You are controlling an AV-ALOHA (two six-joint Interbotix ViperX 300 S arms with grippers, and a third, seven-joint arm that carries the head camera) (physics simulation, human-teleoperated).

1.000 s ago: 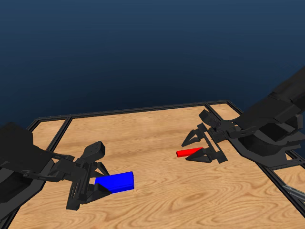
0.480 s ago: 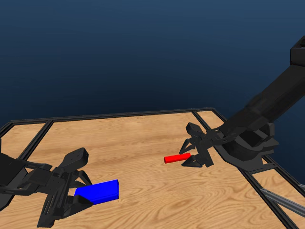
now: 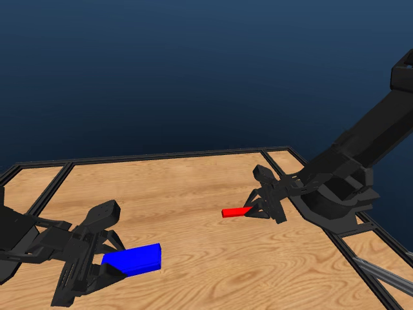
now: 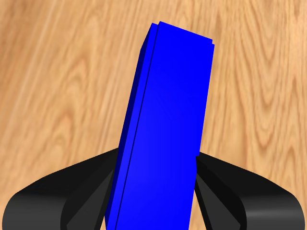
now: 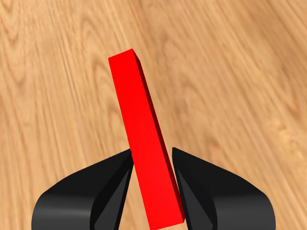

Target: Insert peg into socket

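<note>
head view, left arm: reaches in low from the left edge of the table (image 3: 193, 187), left gripper (image 3: 103, 258) clamped on the socket (image 3: 132, 258), which juts toward the middle.
head view, right arm: slants down from upper right, right gripper (image 3: 257, 208) clamped on one end of the peg (image 3: 235, 212), free end toward the centre, well apart from the socket.
left wrist view: jaws pressed on both sides of the socket (image 4: 165, 129), wood below.
right wrist view: jaws pinch the peg (image 5: 144, 139) near its end, bar tilted.

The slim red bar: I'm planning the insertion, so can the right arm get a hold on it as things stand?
Probably yes: the right claw already has its jaws closed against the slim red bar, with nothing between them.
</note>
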